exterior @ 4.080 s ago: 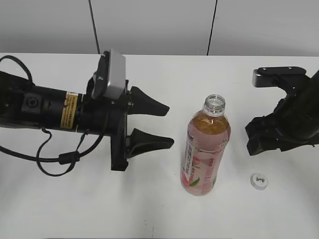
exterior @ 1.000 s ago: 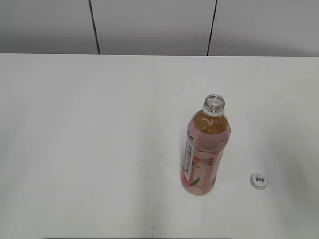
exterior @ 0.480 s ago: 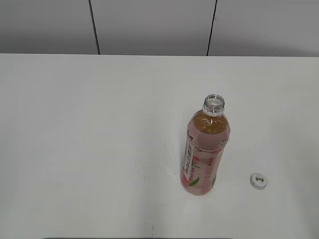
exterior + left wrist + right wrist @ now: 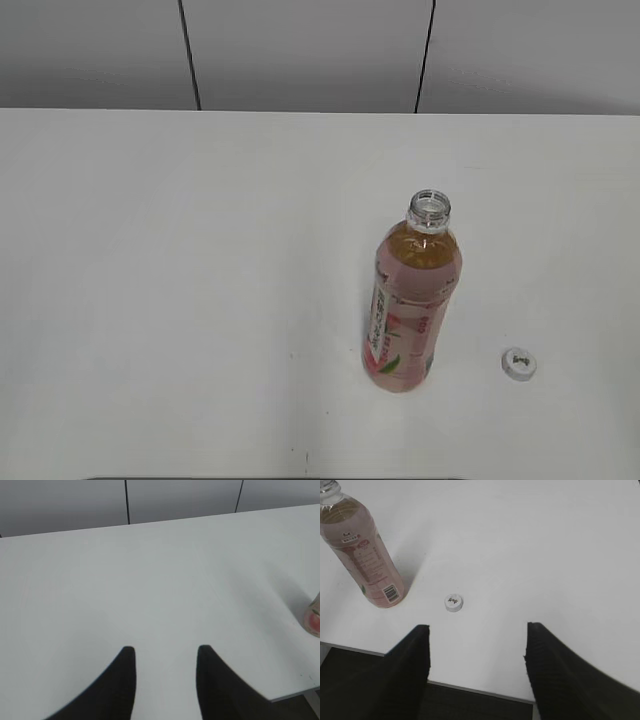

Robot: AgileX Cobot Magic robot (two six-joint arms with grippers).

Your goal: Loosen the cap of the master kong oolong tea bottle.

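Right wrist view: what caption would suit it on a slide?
Open right gripper hangs over the table edge, the cap lying on the table beside the upright, uncapped oolong tea bottle.

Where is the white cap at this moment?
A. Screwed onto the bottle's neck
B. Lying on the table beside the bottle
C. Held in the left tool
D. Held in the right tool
B. The cap lies on the table apart from the upright master kong oolong tea bottle, whose neck is open; the right tool is open and holds nothing.
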